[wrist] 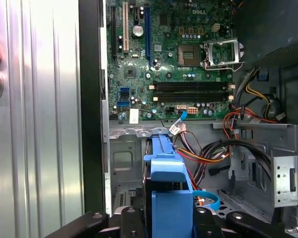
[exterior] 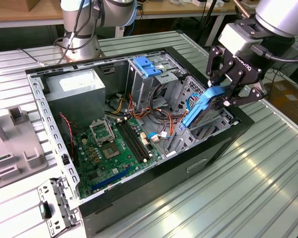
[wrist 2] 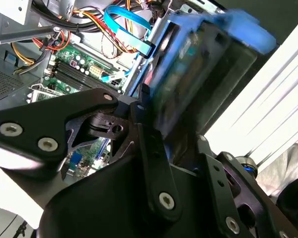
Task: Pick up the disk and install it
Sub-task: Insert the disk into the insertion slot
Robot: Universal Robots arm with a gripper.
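1. Gripper [exterior: 222, 95] fingers are being pressed against the two sides of the disk [exterior: 204, 106]. The disk is being pinched at its upper end, in the upper right of the exterior view.
2. The disk is being held tilted, with its blue-railed top leaning toward the frame's right. Its lower end is dipping inside the open computer case [exterior: 188, 171], over the metal drive bay [exterior: 196, 136] at the right-hand end of the case in that frame. Whether the disk is touching the bay cannot be told.
3. In the second wrist view the disk [wrist 2: 203, 64] is being shown in the upper right of the frame. One of the black fingers [wrist 2: 151, 144] is being laid along its side, and the motherboard [wrist 2: 79, 69] is lying at the upper left.
4. In the first wrist view the disk's blue rail [wrist: 166, 173] is standing at the lower centre, just over the gripper [wrist: 164, 225]. The motherboard [wrist: 179, 64] is being seen across the upper centre.
5. Judging from this, the pick-up is done and the installing step is in hand. The disk is being carried above its bay and is not yet seated.
6. That step is judged to call for the rails to be lined up squarely with the bay's guides. The tilt would have to be taken out, and the loose cables [exterior: 164, 116] beside the bay kept from being trapped.
7. The arm [exterior: 278, 15] is reaching in from the upper right corner of the exterior view. Its wrist is being angled downward and toward the case, so that the gripper is pointing down and to the frame's left.
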